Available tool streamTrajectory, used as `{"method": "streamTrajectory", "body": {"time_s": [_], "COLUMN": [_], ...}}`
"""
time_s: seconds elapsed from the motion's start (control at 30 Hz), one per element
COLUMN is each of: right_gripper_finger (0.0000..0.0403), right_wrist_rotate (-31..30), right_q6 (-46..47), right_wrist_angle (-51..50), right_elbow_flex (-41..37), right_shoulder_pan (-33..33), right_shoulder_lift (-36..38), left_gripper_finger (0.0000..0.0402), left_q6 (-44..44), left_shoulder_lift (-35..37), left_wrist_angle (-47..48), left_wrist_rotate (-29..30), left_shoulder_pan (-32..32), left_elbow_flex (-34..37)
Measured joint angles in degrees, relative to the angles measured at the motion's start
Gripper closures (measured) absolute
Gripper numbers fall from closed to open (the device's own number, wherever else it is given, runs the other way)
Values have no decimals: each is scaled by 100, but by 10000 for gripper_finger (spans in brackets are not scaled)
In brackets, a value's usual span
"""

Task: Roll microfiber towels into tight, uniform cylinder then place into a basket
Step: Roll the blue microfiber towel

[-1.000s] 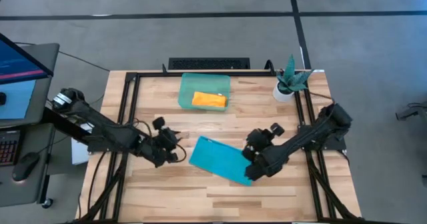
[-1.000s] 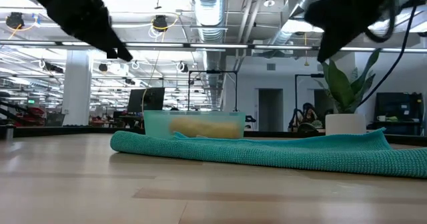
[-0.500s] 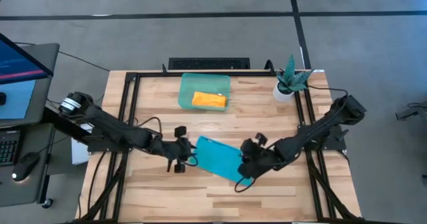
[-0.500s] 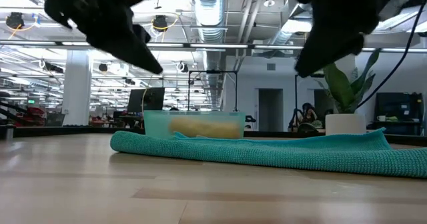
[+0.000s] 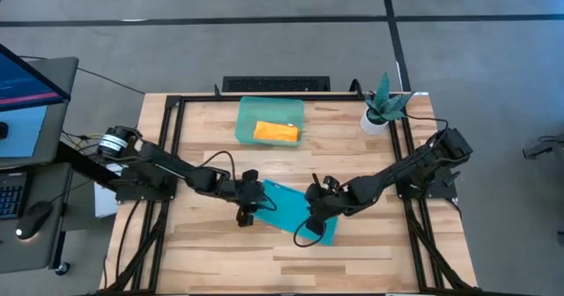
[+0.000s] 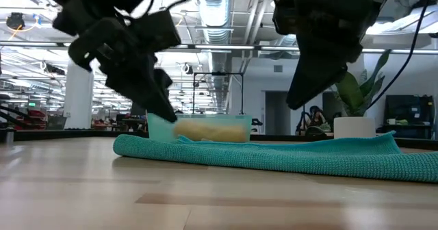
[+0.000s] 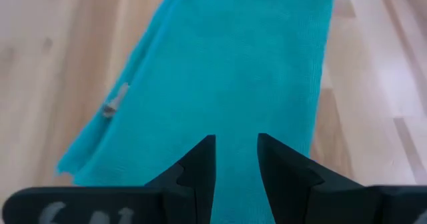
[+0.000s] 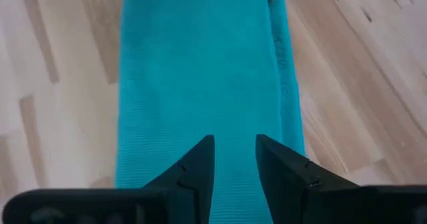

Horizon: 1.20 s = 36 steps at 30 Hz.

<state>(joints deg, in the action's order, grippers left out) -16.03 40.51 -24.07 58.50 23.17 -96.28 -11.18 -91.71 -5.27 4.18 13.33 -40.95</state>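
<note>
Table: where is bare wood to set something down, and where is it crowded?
Free: the near strip of the table below the teal towel, and the far-left corner beside the basket. Crowded: the middle, where the left tool and right tool hang over the towel.

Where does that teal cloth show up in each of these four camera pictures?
High view: the teal towel lies folded on the table's middle front, between both grippers.
Low view: it stretches flat across the middle, in front of the basket.
Left wrist view: it fills the centre, beyond the left gripper.
Right wrist view: it fills the centre, beyond the right gripper.
Shared landmark: the light wooden table.
</note>
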Motion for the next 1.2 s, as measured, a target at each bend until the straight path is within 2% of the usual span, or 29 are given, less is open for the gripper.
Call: {"method": "streamTrajectory", "body": {"time_s": [0.2, 0.5, 0.6, 0.77, 0.83, 1.07, 1.2], "right_gripper_finger": [271, 273, 275, 275, 275, 279, 280], "right_wrist_rotate": [120, 120, 116, 116, 112, 26, -227], "right_q6": [0, 0, 0, 0, 0, -1, 0], "right_wrist_angle": [-42, -85, -97, -112, -113, 26, 290], "right_elbow_flex": [4, 4, 5, 4, 4, 4, 10], "right_shoulder_pan": [13, 42, 41, -10, -60, -347, -502], "right_shoulder_lift": [8, 8, 8, 8, 8, 8, -62], "left_gripper_finger": [299, 299, 299, 299, 299, 299, 299], "left_q6": [-32, -422, -457, -614, -649, -53, 197], "left_shoulder_lift": [-400, -730, -770, -782, -780, -780, -724], "left_wrist_angle": [-209, -188, -240, -365, -390, -434, 610], "left_wrist_rotate": [-421, -384, 207, 2449, 2961, 2805, 2842], "left_shoulder_pan": [-206, -516, -634, -731, -715, -397, -133], "left_elbow_flex": [-27, -55, -57, -45, -46, -366, -955]}}
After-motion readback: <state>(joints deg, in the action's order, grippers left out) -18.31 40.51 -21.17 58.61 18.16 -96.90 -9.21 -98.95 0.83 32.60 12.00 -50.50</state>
